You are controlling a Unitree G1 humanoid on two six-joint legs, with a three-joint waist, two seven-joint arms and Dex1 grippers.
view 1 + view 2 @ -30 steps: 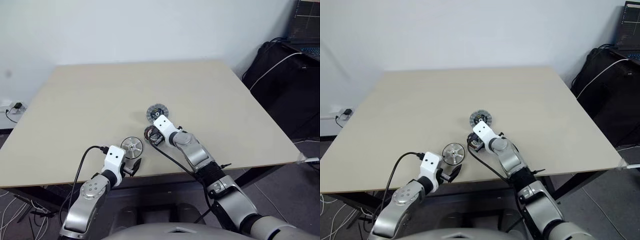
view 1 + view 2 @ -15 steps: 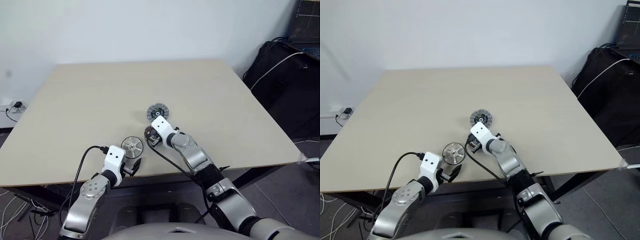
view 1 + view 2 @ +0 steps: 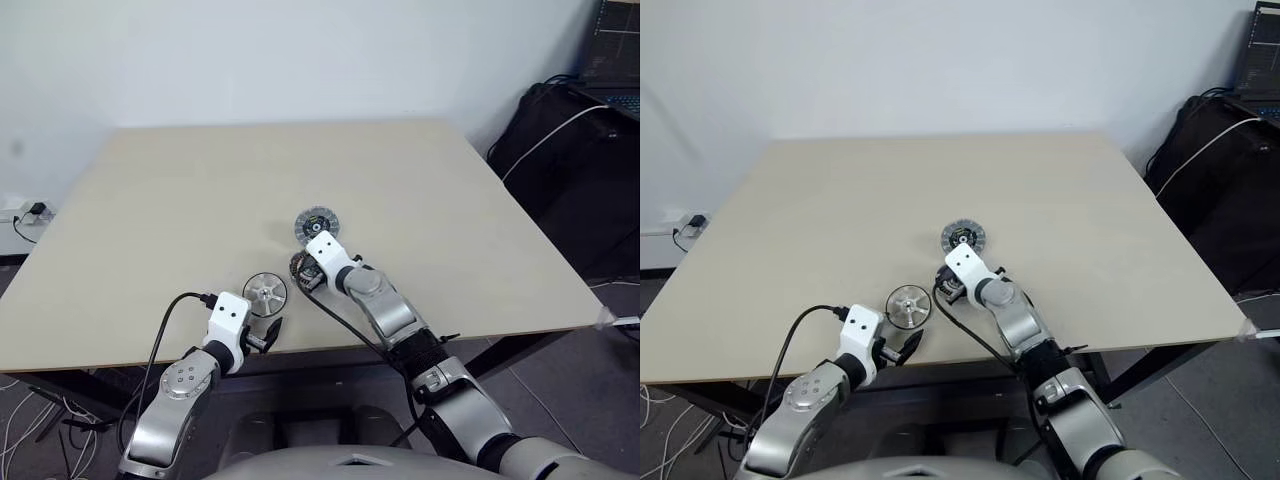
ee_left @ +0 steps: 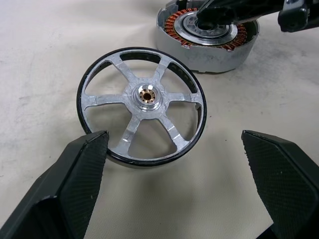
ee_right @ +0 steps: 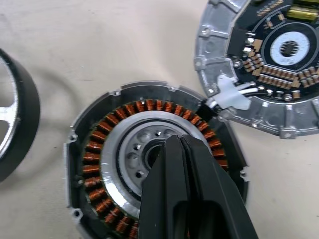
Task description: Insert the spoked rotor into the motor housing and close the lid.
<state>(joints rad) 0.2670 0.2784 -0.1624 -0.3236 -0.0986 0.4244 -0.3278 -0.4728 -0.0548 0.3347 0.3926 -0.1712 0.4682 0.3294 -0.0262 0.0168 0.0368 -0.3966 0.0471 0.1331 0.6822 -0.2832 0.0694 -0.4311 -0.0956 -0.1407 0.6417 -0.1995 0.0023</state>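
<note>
The spoked rotor, a silver disc with a dark rim, lies flat on the table near its front edge. My left gripper is open just short of it, its fingers wide apart and holding nothing. Behind the rotor sits the motor housing with its ring of copper windings. My right gripper is shut, and its tip rests over the housing's pale centre. The lid lies beside the housing with its dark circuit face up, joined to it by a short white-sleeved wire.
The beige table stretches far behind the parts. A black bag with a white cable and a laptop stand off its right side. A wall socket is at the left. A black cable runs along my left arm.
</note>
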